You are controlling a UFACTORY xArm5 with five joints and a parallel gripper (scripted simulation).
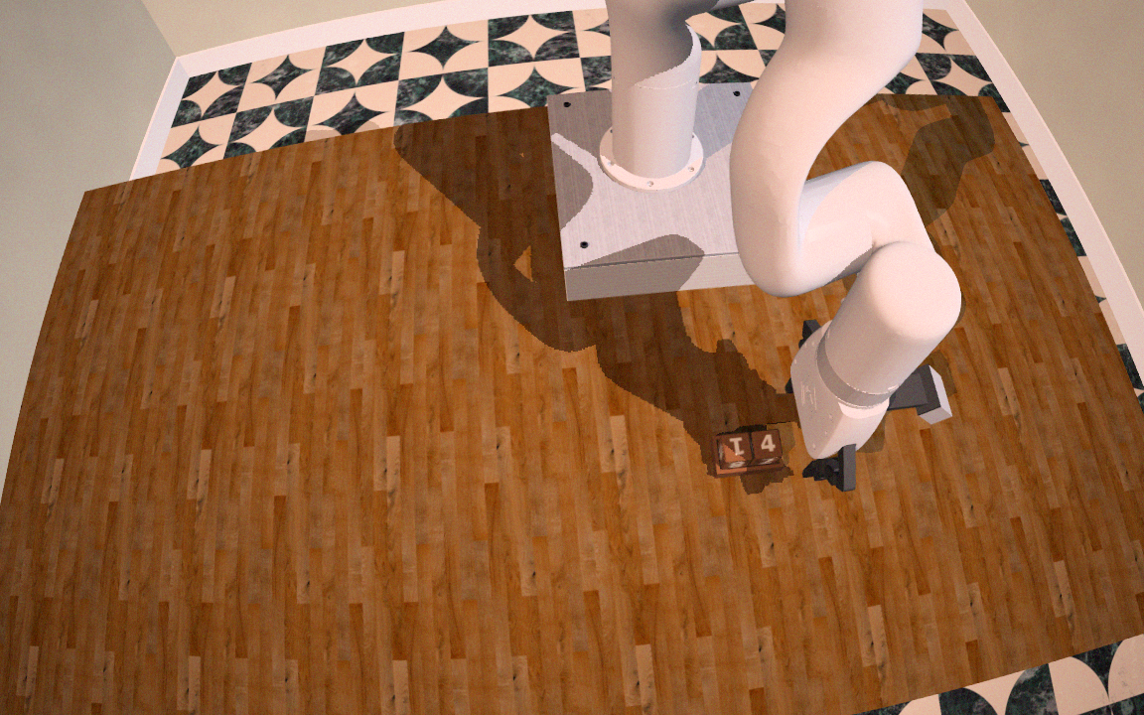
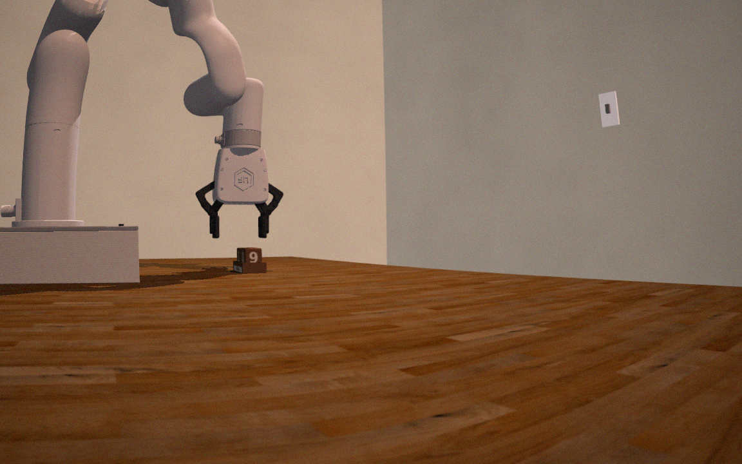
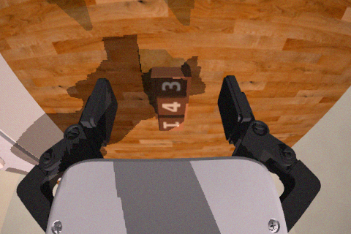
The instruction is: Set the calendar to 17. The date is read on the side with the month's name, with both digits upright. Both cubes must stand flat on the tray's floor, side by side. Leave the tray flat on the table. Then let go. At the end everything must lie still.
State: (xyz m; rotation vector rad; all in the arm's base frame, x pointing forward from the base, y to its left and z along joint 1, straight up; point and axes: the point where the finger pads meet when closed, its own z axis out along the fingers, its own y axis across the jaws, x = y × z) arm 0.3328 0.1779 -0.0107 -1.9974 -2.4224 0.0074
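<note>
A small brown tray (image 1: pixel 738 472) (image 2: pixel 252 268) (image 3: pixel 170 73) lies flat on the table with two brown cubes side by side in it. One cube (image 1: pixel 736 447) (image 3: pixel 171 124) shows a 1 on top. The other cube (image 1: pixel 767 444) (image 3: pixel 171 106) shows a 4 on top; its end face towards the wrist camera reads 3. In the exterior view an end cube (image 2: pixel 253 257) shows a 9. A pale label on the tray's left side there is too small to read. My gripper (image 2: pixel 239 233) (image 3: pixel 167 89) is open and empty, higher than the cubes, and to their right in the top view.
The robot's metal base plate (image 1: pixel 630 209) (image 2: pixel 51 254) stands behind and left of the tray in the top view. The wooden table (image 1: pixel 292 489) (image 2: pixel 420 357) extends around the tray. The arm's shadow falls across the table beside the tray.
</note>
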